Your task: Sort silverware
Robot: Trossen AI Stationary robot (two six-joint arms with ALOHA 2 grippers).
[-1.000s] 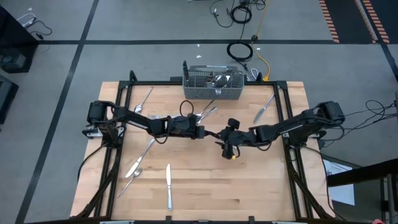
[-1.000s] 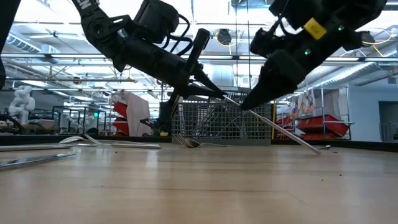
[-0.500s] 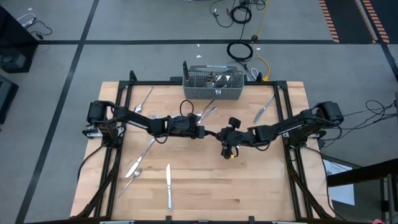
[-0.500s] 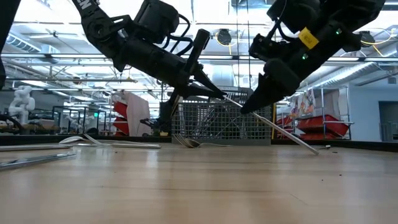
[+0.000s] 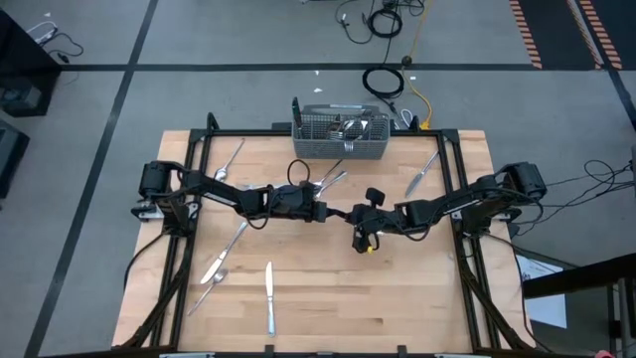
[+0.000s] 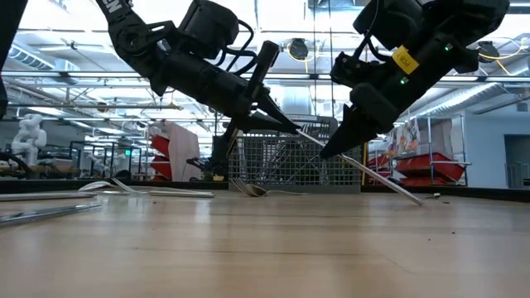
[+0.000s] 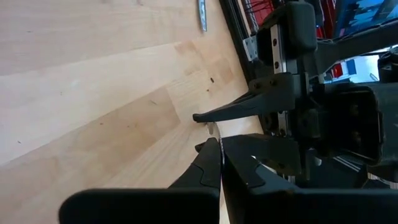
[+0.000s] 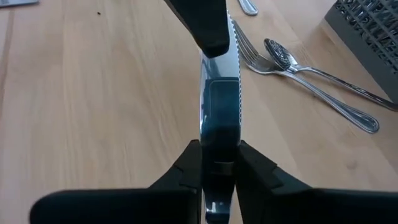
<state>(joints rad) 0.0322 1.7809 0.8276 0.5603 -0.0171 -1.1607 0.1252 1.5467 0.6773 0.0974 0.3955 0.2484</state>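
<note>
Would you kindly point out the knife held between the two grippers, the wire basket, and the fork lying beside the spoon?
knife (image 8: pixel 220 93): right wrist view, on the flat of its serrated blade.
wire basket (image 5: pixel 341 147): high view, on its near mesh wall.
fork (image 8: pixel 247 51): right wrist view, on its tines.

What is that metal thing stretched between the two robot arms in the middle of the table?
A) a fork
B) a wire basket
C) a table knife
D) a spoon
C: the right wrist view shows a flat blade with a serrated edge, the table knife, pinched between the right end effector fingers while the left end effector grips its far end.
</note>
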